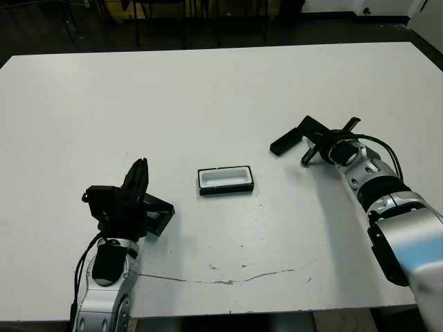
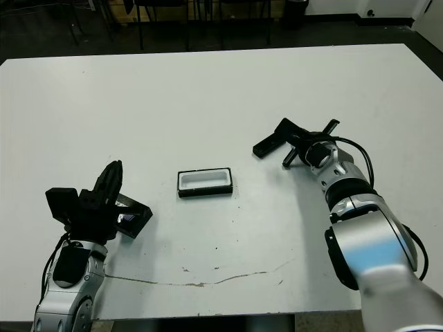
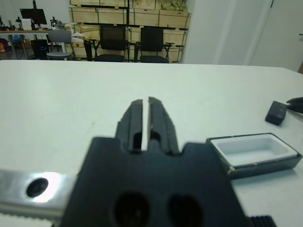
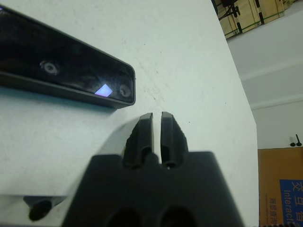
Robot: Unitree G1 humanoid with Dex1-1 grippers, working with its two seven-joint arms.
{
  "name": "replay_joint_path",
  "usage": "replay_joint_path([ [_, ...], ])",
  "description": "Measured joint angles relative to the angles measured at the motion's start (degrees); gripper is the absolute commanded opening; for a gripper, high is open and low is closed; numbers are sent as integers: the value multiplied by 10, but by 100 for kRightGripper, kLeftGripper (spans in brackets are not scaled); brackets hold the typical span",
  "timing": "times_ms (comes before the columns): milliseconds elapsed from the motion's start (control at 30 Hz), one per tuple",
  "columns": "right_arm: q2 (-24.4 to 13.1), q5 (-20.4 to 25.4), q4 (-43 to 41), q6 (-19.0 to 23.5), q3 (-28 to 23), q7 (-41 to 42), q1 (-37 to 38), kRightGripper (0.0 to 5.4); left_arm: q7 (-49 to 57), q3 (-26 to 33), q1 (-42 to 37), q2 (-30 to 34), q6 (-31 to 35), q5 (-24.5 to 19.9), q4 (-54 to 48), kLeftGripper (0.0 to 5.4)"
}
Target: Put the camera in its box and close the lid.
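**Camera on the counter, box open**

I see the camera [image 1: 286, 143] lying on the counter [image 1: 208, 97] just beside my right gripper [image 4: 156, 124], fingers pressed together. The box [image 1: 224, 180] sits mid-counter; the lid [image 1: 157, 213] is by my left gripper [image 3: 145, 109], also pressed together.

lid [image 1: 156, 215]: mostly hidden by left arm | camera [image 4: 61, 80]: seemingly cropped

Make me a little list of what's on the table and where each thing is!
camera: lying on the table, right of the box, beside the right gripper
box: open, empty, mid-table
lid: off the box, by the left gripper
left gripper: fingers shut, holding nothing
right gripper: fingers shut, holding nothing
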Motion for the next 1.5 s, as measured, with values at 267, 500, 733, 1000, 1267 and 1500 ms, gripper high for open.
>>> replay_joint_path([
  [267, -2, 12, -25, -40, -1, 35, 22, 0, 0, -4, -1, -1, -1, -1, 1, 4],
  [500, -6, 22, -38, -69, -2, 45, 35, 0, 3, -7, -2, -5, 0, 0, 3, 4],
  [733, -9, 35, -39, -85, -9, 61, 42, 0, 4, -10, -3, -6, 0, 7, 6, 4],
  [1000, -8, 61, -71, -94, -15, 102, 59, 0, 4, -13, -4, -8, -1, 6, 9, 4],
  [1267, 19, 65, -109, -82, -2, 118, 66, 0, 4, -16, -6, -9, -4, 5, 18, 4],
  [1500, 46, 32, -85, -75, 23, 78, 42, 0, 4, -16, -5, -11, -5, 5, 18, 4],
])
